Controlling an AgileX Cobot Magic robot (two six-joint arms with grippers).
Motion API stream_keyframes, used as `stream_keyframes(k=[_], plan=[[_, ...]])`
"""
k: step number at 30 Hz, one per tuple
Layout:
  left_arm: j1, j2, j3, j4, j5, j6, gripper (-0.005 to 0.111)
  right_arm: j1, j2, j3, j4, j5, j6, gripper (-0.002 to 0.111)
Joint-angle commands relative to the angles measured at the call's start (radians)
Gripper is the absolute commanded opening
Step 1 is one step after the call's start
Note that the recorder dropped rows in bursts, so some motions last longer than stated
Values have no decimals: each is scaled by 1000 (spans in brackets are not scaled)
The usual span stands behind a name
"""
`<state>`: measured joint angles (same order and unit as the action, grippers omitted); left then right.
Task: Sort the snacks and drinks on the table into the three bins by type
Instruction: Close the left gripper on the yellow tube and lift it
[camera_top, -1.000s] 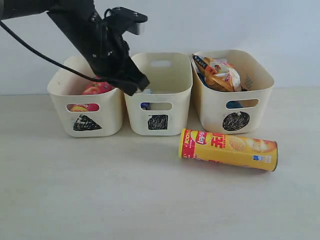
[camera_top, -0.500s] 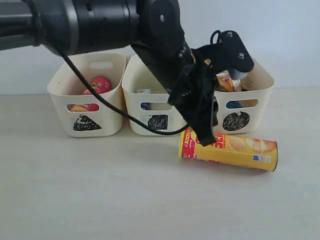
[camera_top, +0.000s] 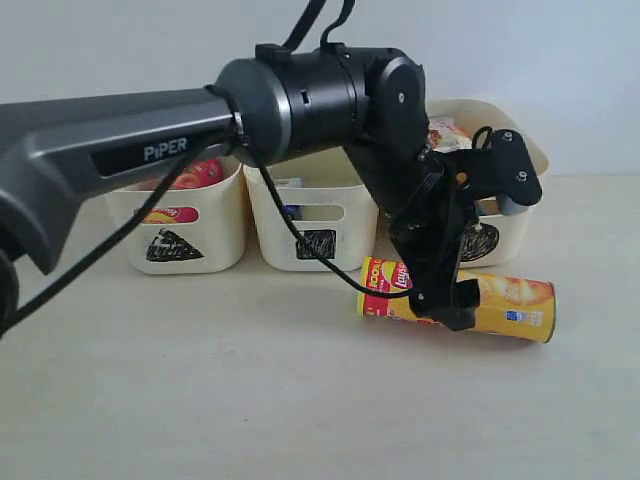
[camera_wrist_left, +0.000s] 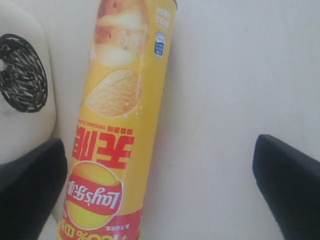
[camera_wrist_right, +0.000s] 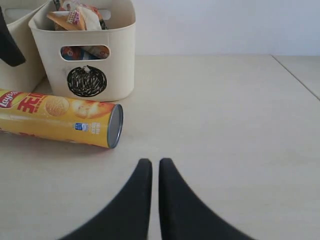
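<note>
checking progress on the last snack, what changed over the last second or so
The left gripper swung from above the triangle bin and square bin across to the right and down to the yellow chip tube. Its jaws opened and now stand either side of the tube, not closed on it. The tube, those bins and the circle bin stayed put, and the right gripper stayed shut.

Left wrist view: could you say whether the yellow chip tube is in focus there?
Left wrist view: long yellow chip tube readable but slightly soft, far end washed out; black gripper fingers blurred. Right wrist view: tube and print sharp. Exterior view: even light, soft shadows.
</note>
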<state>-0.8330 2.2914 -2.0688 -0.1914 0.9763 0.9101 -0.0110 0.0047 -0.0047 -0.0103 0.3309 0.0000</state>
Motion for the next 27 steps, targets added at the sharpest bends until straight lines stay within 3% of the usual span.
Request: stream_keyframes(k=[1, 12, 23, 27], plan=[[-5, 71, -103, -8, 23, 4, 92, -6, -5, 5, 0, -4, 0, 2], [9, 245, -285, -8, 18, 2, 92, -6, -5, 5, 0, -8, 0, 2], [45, 315, -287, -8, -30, 3, 90, -6, -5, 5, 0, -8, 0, 2], [46, 332, -287, -10, -38, 3, 81, -6, -5, 5, 0, -8, 0, 2]])
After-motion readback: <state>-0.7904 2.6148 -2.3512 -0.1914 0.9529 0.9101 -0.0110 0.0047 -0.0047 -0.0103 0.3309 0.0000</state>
